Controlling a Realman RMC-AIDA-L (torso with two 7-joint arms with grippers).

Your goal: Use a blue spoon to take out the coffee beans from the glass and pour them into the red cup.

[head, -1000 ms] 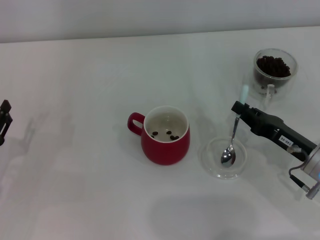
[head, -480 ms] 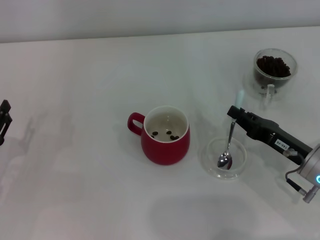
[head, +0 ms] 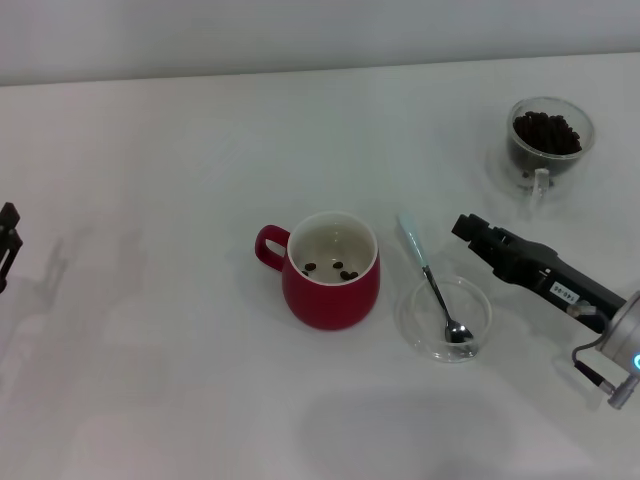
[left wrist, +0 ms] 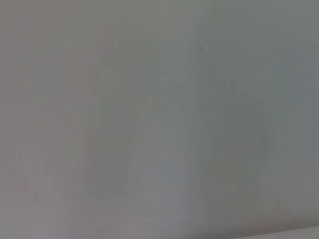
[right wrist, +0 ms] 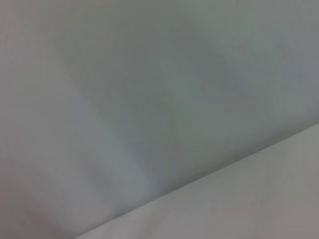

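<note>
Dropped: spoon [head: 430, 283] has tipped from right gripper [head: 462, 226], bowl in saucer [head: 478, 312], handle toward cup [head: 331, 270]. Whether the claw is open, I can't tell. Light, slick; retake its handle.

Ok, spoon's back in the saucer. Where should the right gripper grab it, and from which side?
Probably the pale handle of the spoon, which juts past the saucer rim toward the red cup, clear of glass. The right gripper sits beside it and could come from above.

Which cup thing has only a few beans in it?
The red cup: just a few coffee beans lie inside. The glass is piled with them.
</note>
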